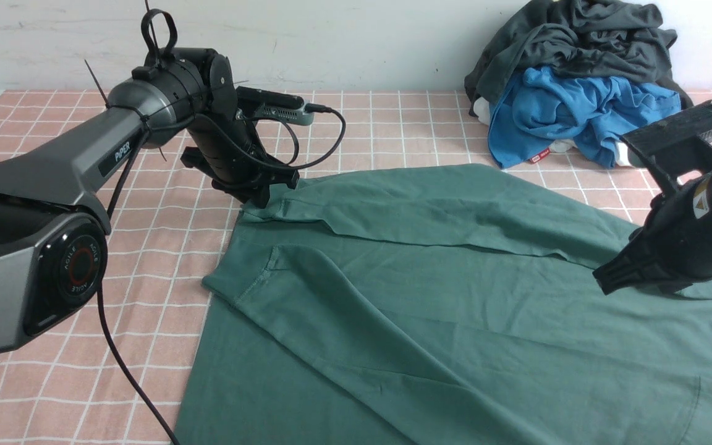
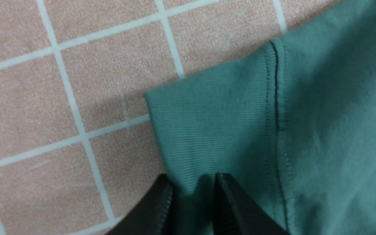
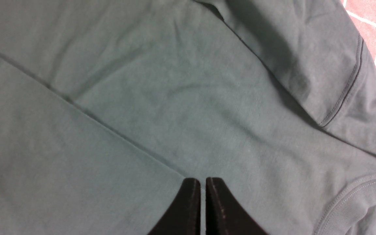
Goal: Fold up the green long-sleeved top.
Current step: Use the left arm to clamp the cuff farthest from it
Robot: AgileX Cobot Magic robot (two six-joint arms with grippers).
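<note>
The green long-sleeved top lies spread flat on the pink checked cloth, both sleeves folded in across its body. One ribbed cuff lies at the top's far left corner. My left gripper is down at that cuff, and its jaws stand open with a pucker of cuff fabric between them. My right gripper hovers over the top's right side. It is shut, tips in the air well above the green cloth, with nothing visibly pinched.
A heap of clothes sits at the back right: a dark grey garment over a bright blue one. The pink checked cloth shows bare left of the top. The left arm's black cable loops above the cuff.
</note>
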